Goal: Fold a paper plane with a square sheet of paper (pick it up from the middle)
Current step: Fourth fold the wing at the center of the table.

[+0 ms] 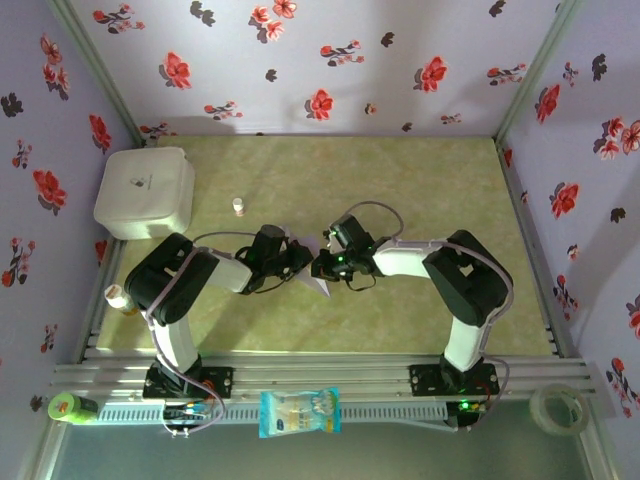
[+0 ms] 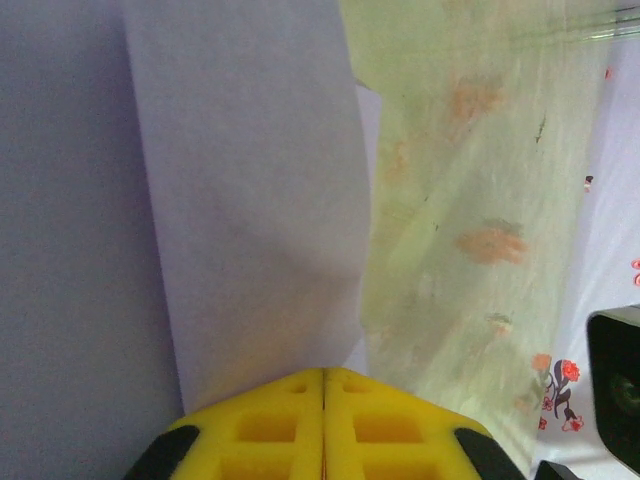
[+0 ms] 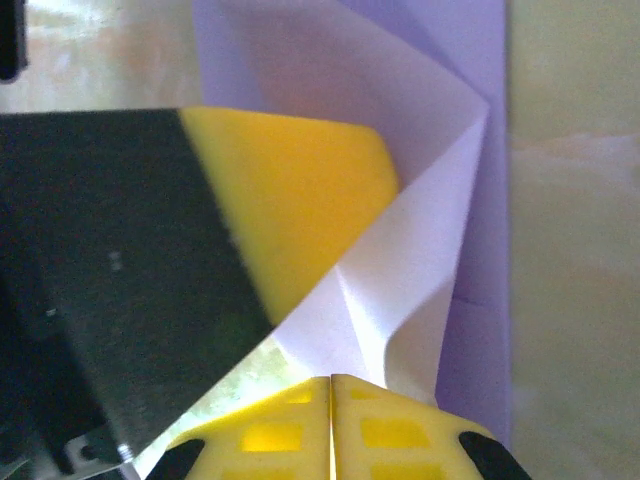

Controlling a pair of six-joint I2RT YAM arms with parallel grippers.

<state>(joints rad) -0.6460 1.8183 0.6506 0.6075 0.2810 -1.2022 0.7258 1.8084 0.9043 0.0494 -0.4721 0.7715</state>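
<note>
The pale-lilac sheet of paper (image 1: 322,284) is folded into layers and hangs between both grippers at the middle of the green mat. In the left wrist view a folded panel of it (image 2: 250,200) rises straight out of my shut yellow left gripper (image 2: 323,372). Seen from the right wrist, a creased, pointed flap of it (image 3: 420,260) runs into my right gripper (image 3: 331,378), whose jaws are pressed together on it. The left gripper's yellow finger (image 3: 290,210) lies just beyond, against the paper. From above, the left gripper (image 1: 300,262) and right gripper (image 1: 322,266) almost touch.
A white rounded box (image 1: 145,192) stands at the back left, a small bottle (image 1: 238,206) near it. A blue-and-white packet (image 1: 299,412) lies on the front rail, a tape roll (image 1: 558,408) at the front right. Floral walls close in three sides.
</note>
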